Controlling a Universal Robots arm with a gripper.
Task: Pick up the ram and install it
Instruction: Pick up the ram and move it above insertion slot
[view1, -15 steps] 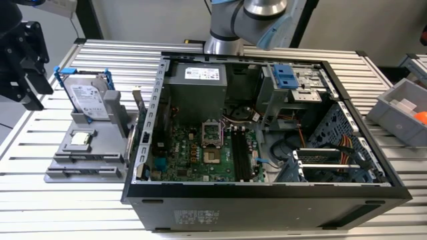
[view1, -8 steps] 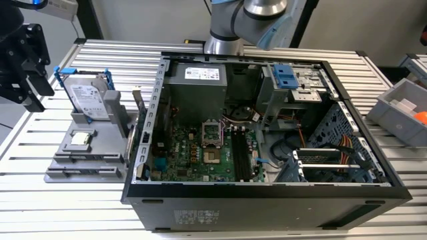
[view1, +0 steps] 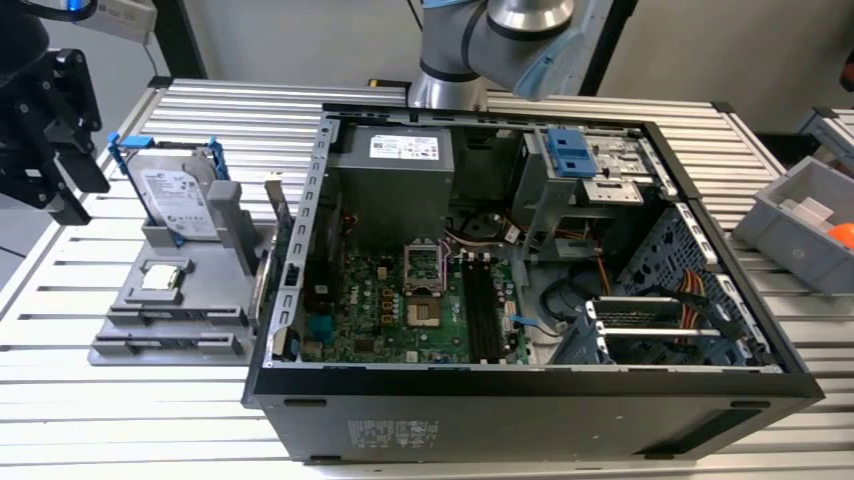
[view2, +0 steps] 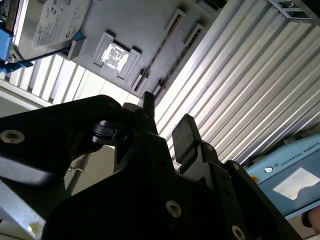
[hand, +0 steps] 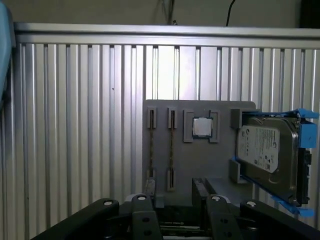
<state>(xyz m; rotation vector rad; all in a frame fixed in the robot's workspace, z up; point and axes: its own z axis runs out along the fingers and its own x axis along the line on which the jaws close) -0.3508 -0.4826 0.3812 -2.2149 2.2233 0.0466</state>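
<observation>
The ram shows as two thin dark sticks standing on edge in the slots of a grey holder. One ram stick and the other ram stick run side by side; in the second wrist view the nearer ram stick is a thin line. My gripper hangs above and off the holder's edge, open, with nothing between its fingers. In the exterior view the black gripper is at the far left, above the table beside the holder. It also shows in the second wrist view, gripper.
An open computer case fills the table's middle, with long dark memory slots on its motherboard. The holder also carries a silver hard drive in a blue frame and a small square CPU chip. A grey bin stands at the exterior view's right.
</observation>
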